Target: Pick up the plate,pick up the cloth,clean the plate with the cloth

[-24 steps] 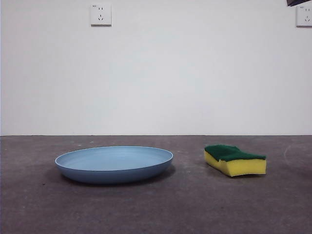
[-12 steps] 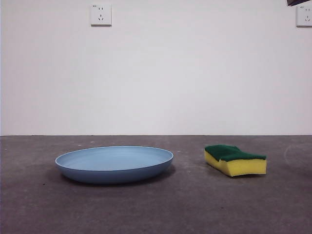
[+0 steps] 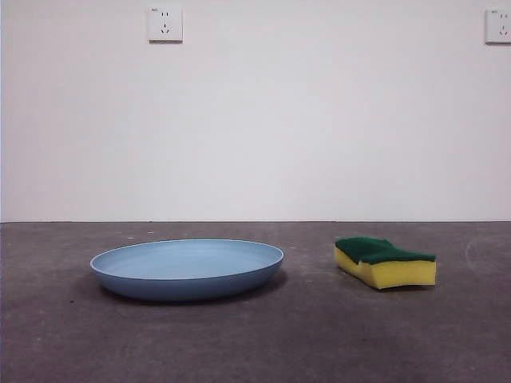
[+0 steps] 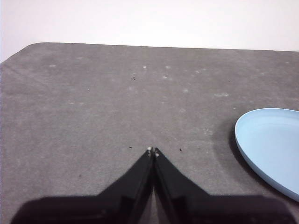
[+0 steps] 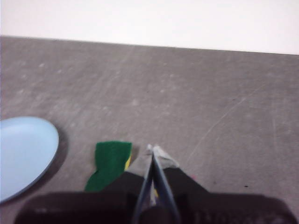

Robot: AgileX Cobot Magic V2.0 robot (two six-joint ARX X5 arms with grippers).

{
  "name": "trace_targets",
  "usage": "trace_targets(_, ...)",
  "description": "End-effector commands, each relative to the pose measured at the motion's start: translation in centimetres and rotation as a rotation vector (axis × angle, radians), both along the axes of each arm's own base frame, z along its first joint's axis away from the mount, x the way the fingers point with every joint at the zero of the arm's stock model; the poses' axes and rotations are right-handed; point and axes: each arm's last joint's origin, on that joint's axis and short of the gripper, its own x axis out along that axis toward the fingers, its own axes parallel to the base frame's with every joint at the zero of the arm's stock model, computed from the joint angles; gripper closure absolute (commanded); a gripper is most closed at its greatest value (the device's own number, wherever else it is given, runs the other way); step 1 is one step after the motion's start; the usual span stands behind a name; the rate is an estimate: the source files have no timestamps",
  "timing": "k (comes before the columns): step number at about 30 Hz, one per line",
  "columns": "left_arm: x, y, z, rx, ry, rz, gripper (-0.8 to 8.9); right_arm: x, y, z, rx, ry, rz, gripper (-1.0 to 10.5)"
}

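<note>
The light-blue plate (image 3: pixel 188 267) lies flat on the grey table, left of centre in the front view. The cloth, a yellow sponge with a green top (image 3: pixel 385 262), lies to its right, apart from it. My left gripper (image 4: pixel 153 150) is shut and empty, above bare table with the plate's rim (image 4: pixel 271 149) off to one side. My right gripper (image 5: pixel 152 149) is shut and empty, above the table just beside the sponge (image 5: pixel 109 163); the plate (image 5: pixel 23 154) shows further off. Neither gripper shows in the front view.
A white wall stands behind the table with two sockets (image 3: pixel 164 24) high up. The table's far corner edge (image 4: pixel 28 46) shows in the left wrist view.
The black tip at the top right corner of the front view has gone out of the picture. The plate and sponge have not moved.
</note>
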Motion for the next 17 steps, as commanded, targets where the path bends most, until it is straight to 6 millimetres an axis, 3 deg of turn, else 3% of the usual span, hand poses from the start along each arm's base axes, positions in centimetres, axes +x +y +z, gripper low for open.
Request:
trace_targets(1, 0.0, 0.0, -0.4, 0.004, 0.009, 0.001, 8.17, -0.3, -1.0, -1.4, -0.007, -0.067, -0.026, 9.5)
trace_targets(8, 0.0, 0.0, -0.4, 0.004, 0.009, 0.001, 8.17, -1.0, -2.0, -6.0, 0.015, -0.179, 0.001, 9.5)
trace_targets(12, 0.0, 0.0, -0.4, 0.005, 0.009, 0.002, 8.17, -1.0, -2.0, -9.4, 0.031, -0.169, 0.015, 9.5)
trace_targets(17, 0.0, 0.0, -0.4, 0.005, 0.010, 0.002, 8.17, -0.7, -1.9, -12.1, 0.070, -0.128, 0.004, 9.5)
